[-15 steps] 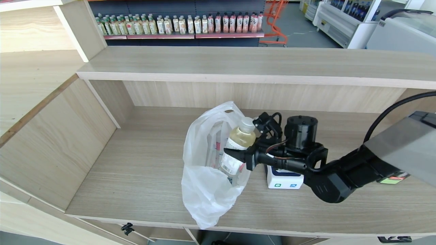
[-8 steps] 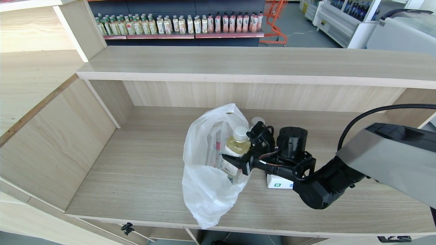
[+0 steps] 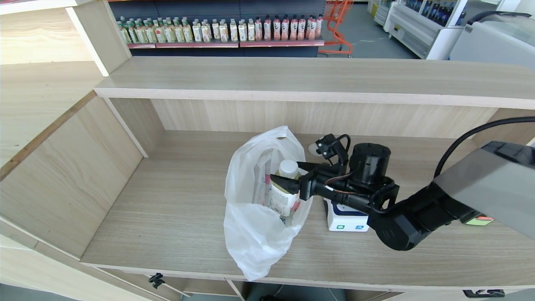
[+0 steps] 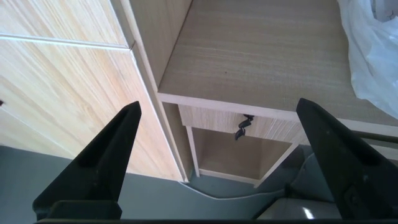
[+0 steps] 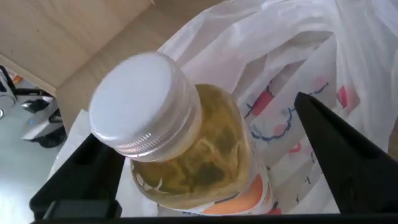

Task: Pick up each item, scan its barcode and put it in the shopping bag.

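A clear bottle (image 3: 285, 193) of yellowish drink with a white cap (image 5: 140, 99) stands upright inside the white plastic shopping bag (image 3: 250, 234) on the counter. My right gripper (image 3: 290, 173) is at the bag's mouth, open, with its fingers on either side of the bottle's neck and a gap on one side. In the right wrist view the bottle (image 5: 199, 162) sits between the spread fingers (image 5: 348, 162), with printed packaging in the bag behind it. My left gripper (image 4: 219, 106) hangs open and empty past the counter's front edge.
A white scanner box (image 3: 347, 217) sits on the counter (image 3: 167, 209) just right of the bag, under my right arm. A small round disc (image 3: 315, 148) lies behind it. A raised shelf runs along the back and a side wall closes the left.
The bottle has gone slightly further down into the bag. My right gripper dipped with it, then opened and rose slightly.
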### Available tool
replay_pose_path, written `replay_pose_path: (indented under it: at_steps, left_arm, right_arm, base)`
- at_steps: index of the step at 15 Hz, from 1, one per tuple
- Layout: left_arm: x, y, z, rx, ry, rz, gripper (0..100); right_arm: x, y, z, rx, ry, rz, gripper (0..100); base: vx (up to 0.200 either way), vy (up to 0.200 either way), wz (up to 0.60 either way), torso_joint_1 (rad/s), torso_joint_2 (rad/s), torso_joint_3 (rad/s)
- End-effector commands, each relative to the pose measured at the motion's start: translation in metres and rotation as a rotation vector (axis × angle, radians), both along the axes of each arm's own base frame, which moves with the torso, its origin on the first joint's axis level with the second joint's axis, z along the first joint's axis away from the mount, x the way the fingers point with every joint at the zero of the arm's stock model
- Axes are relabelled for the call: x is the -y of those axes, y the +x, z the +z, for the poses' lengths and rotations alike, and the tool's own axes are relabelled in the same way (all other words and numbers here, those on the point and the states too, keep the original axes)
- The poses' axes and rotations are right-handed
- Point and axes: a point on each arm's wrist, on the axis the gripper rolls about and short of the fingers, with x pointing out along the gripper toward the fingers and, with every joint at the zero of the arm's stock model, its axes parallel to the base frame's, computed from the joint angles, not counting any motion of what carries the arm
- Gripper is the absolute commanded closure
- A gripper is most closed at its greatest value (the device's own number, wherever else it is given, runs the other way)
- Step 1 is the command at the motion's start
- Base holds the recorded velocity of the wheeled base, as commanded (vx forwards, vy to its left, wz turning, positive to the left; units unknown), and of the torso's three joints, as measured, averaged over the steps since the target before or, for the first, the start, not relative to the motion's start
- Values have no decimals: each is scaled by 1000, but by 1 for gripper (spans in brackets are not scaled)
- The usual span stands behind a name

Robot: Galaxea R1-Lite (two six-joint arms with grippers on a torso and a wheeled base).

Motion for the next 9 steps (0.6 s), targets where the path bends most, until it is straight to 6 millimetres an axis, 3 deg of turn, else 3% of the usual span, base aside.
replay_pose_path:
  at_steps: [1,3,5,9]
  left_arm:
    - [0,0,0,0,0,-2,0]
    - [0,0,0,0,0,0,0]
    - [0,0,0,0,0,1,0]
    - [0,0,0,0,0,0,0]
  right_arm:
    - [20,-20,44,9,45,-22,0]
    - [48,-46,61,-52,71,-45,0]
    - [64,-64,86,-163,208,-51,0]
    - [97,-75,105,-146,234,-132,0]
  base:
    - [0,0,0,0,0,0]
    - [0,0,0,0,0,0]
    - [0,0,0,0,0,0]
    - [0,0,0,0,0,0]
